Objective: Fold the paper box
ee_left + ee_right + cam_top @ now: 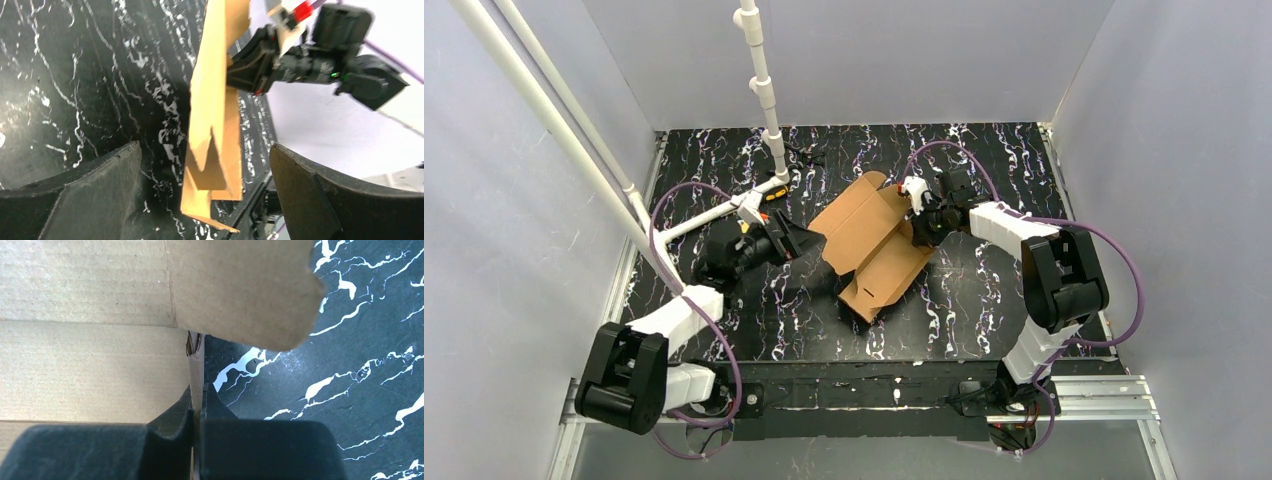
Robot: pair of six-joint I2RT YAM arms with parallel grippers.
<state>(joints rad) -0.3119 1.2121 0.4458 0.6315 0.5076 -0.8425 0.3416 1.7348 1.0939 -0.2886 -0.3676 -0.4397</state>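
Black marbled tabletop is carrying the box, partly folded, mid-table.
The right pincer is pinching its right flap edge; the left pincer is gaping wide just beside its left edge.

black white-veined table with paper box and white pipe on it

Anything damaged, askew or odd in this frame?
Minor only: where the right hand pinches a flap of the paper box, the crease corner just above looks frayed or slightly torn. Otherwise nothing stands out.
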